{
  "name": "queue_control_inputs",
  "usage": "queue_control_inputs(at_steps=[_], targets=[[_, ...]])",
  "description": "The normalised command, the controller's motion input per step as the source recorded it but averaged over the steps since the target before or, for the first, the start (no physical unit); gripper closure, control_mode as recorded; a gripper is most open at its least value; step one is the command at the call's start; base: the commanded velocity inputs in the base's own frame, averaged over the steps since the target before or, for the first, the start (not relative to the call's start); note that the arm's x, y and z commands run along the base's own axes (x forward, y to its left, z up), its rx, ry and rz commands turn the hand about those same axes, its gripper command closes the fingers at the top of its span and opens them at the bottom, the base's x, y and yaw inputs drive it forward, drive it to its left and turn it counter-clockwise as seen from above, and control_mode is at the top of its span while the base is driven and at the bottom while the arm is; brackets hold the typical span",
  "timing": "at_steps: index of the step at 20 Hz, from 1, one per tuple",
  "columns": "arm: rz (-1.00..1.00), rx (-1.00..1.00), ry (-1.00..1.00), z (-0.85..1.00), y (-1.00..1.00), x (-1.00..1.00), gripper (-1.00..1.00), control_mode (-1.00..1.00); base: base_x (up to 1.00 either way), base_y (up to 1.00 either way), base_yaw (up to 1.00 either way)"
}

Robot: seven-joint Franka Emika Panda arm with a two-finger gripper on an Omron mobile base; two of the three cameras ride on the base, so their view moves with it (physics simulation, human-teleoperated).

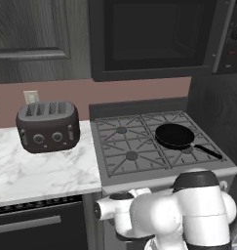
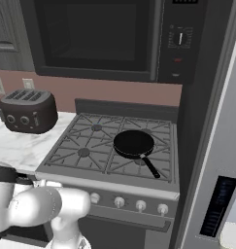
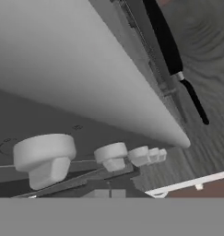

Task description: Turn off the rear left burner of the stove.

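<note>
Reaching low toward the stove (image 2: 66, 146) knobs (image 3: 44, 156), fingers closed and empty, the arm next needed the rear left burner's (image 1: 121, 130) knob turned to off

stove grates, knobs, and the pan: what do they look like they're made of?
Grates: probably cast iron, matte dark grey bars. Knobs: silver, likely brushed metal or metal-look plastic; a soft sheen, nothing more telling. Pan: black, faintly glossy, possibly nonstick-coated metal.

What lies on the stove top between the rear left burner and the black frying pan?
Only grate bars of the stove: in the left base view, the stretch from the rear left burner to the frying pan carries nothing else.
</note>
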Motion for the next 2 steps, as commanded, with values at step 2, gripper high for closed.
queue_control_inputs(at_steps=[2], targets=[[0.00,0.23,0.00,0.69,-0.34,-0.30,1.00,-1.00,0.00,0.00,0.00]])
